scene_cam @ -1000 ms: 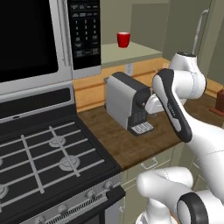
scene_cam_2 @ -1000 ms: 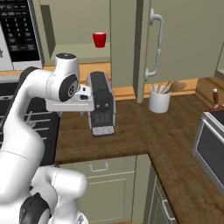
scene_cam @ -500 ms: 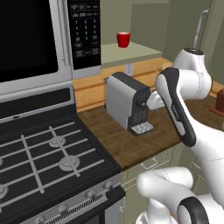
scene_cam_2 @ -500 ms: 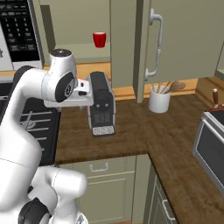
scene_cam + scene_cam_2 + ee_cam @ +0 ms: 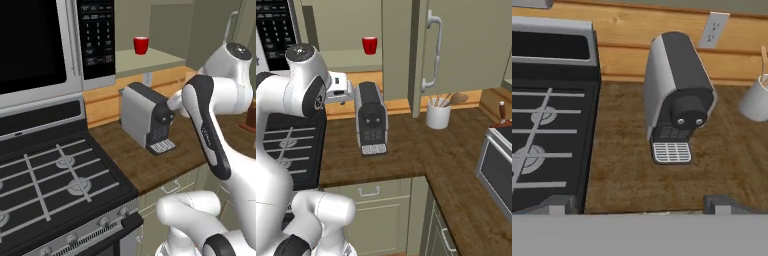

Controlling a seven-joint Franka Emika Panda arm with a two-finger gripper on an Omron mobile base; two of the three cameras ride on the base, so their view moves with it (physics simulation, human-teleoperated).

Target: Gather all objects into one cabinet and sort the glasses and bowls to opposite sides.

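Pincer point(image 5: 639, 206) fully spread and holding nothing: in the hand view I see its two tips low in frame, touching no object, with the coffee machine point(image 5: 677, 95) on the counter point(image 5: 622, 180) ahead of them and the white crock point(image 5: 757, 100) off to one side.

Left base view: the red cup point(image 5: 141, 45) stands on the open cabinet shelf point(image 5: 145, 62), above and well apart from my pincer. I judge it light, rigid and smooth, best taken across its side walls.

Right base view: same red cup point(image 5: 370, 45), upright, beyond the coffee machine point(image 5: 371, 117).
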